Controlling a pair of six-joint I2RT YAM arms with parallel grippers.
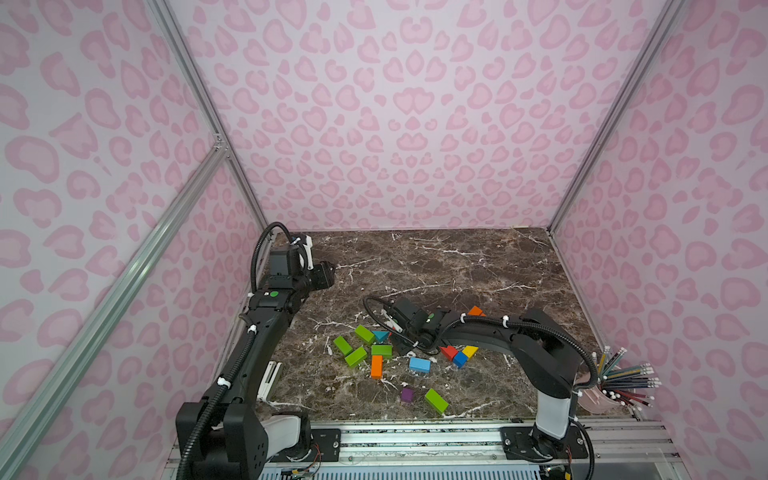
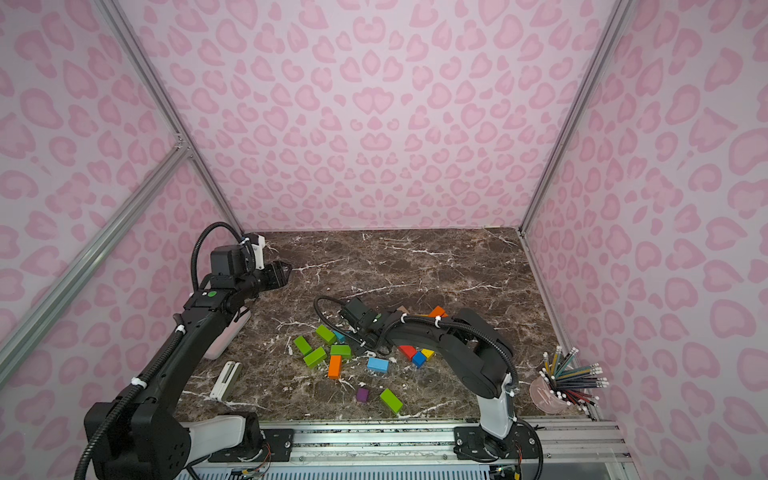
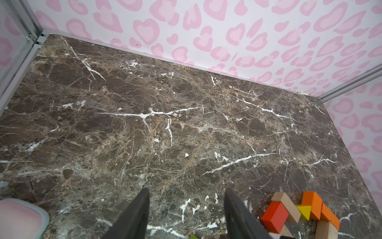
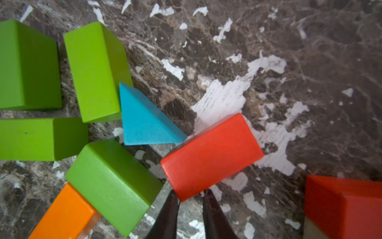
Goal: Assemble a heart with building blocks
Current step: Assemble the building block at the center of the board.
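My left gripper is up at the far left of the table. Its fingers are spread apart and hold nothing. Next come four green bricks in a bunch, with an orange brick touching one of them. A blue triangle leans on another green one. My right gripper is down low, fingers squeezed close, tips right at the corner of a red brick. I cannot tell if they pinch it. Red, blue and yellow small blocks sit huddled further right. Pencils stand at the far right.
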